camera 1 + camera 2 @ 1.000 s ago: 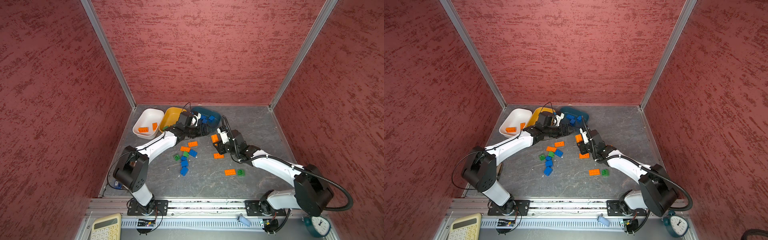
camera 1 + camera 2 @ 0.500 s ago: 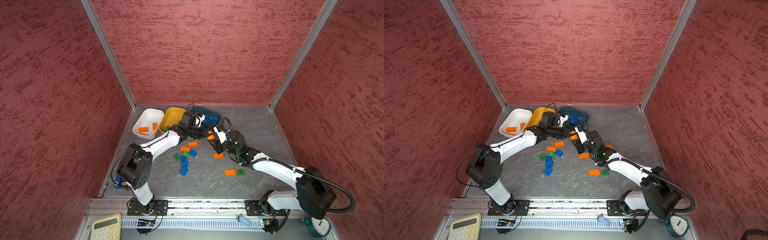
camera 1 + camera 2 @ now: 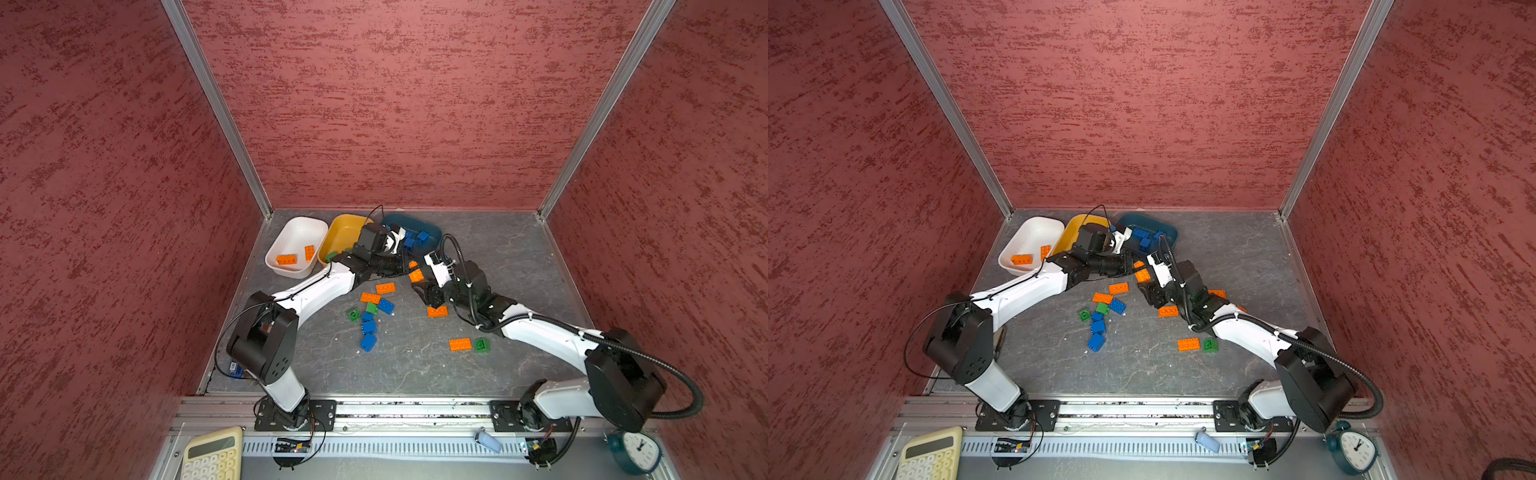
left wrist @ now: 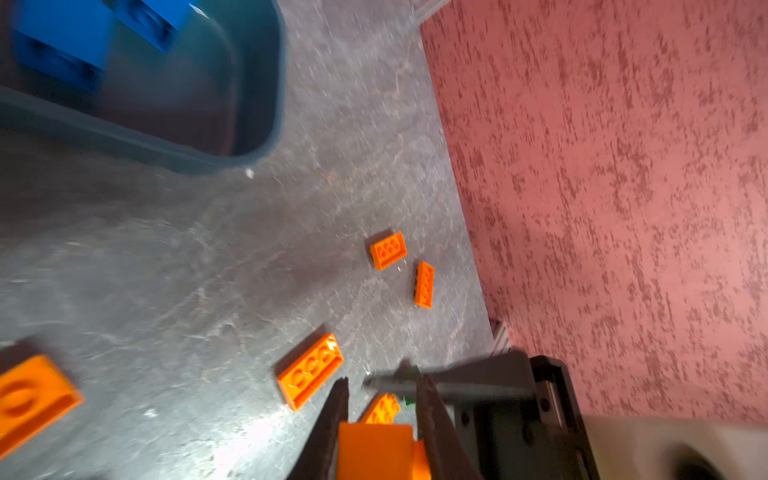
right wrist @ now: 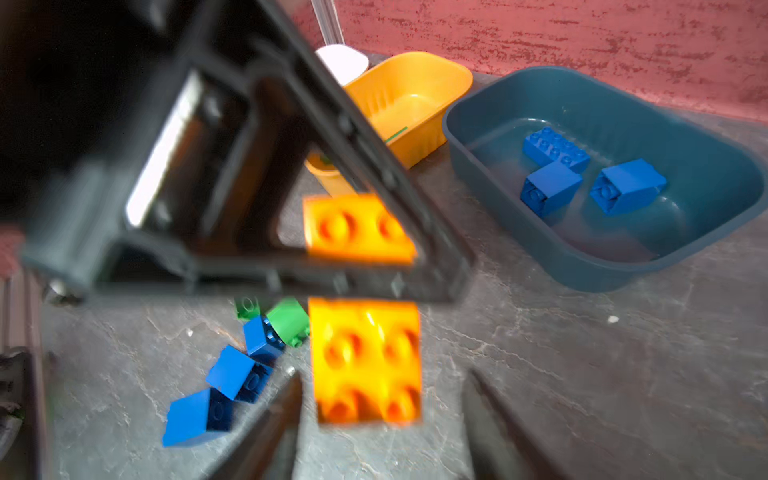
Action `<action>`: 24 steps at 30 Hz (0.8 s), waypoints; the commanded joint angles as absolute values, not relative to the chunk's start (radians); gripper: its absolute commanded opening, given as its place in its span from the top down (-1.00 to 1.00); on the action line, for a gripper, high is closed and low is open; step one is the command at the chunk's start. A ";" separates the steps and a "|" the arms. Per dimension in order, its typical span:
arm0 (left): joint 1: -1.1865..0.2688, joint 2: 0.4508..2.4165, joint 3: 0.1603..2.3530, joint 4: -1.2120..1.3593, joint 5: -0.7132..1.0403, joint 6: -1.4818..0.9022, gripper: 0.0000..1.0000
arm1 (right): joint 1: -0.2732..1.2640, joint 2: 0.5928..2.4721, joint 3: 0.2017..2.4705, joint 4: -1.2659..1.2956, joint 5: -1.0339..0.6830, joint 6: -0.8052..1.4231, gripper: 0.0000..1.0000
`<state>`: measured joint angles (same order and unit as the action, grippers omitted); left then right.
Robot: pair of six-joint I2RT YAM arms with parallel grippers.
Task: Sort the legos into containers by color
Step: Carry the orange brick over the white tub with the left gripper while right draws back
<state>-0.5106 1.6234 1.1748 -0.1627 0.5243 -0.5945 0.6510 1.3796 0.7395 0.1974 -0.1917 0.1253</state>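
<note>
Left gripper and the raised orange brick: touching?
Touching: the left wrist view shows the left gripper closed with both jaws flat against the orange brick.

Orange lego (image 5: pixel 365 361) held; others (image 3: pixel 368 327) near tubs (image 3: pixel 297 239)

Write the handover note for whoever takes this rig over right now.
Left hand: shut on an orange lego. Right hand: open, jaws either side of that lego.
Done: two orange legos in white tub, three blue legos in teal tub, a green lego showing in yellow tub.
Left: held lego into white tub; then the loose legos on the table: orange, blue, green.
</note>
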 commanded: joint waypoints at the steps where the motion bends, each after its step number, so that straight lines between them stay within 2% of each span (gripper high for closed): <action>1: -0.426 1.553 1.146 -0.159 0.393 -0.585 1.00 | 0.655 1.375 0.749 0.212 -0.189 0.144 -0.65; 2: -0.402 1.540 1.141 -0.169 0.372 -0.580 1.00 | 0.655 1.371 0.742 0.218 -0.178 0.151 -0.96; 3: -0.366 1.525 1.137 -0.186 0.342 -0.572 1.00 | 0.655 1.362 0.729 0.229 -0.163 0.159 -0.98; 9: -0.179 1.468 1.147 -0.292 0.155 -0.535 1.00 | 0.655 1.315 0.661 0.299 0.005 0.228 -0.98; 15: -0.028 1.472 1.180 -0.327 -0.003 -0.502 1.00 | 0.655 1.290 0.673 0.211 0.157 0.275 -0.98; 19: 0.049 1.530 1.208 -0.295 -0.074 -0.504 1.00 | 0.650 1.259 0.666 0.160 0.254 0.324 -0.98; 24: 0.136 1.656 1.288 -0.264 -0.079 -0.512 1.00 | 0.649 1.244 0.674 0.058 0.330 0.376 -0.98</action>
<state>0.0998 1.5963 1.2427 -0.2867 -0.0322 -0.5247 0.6510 1.2621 0.6579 0.1417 0.2371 0.3271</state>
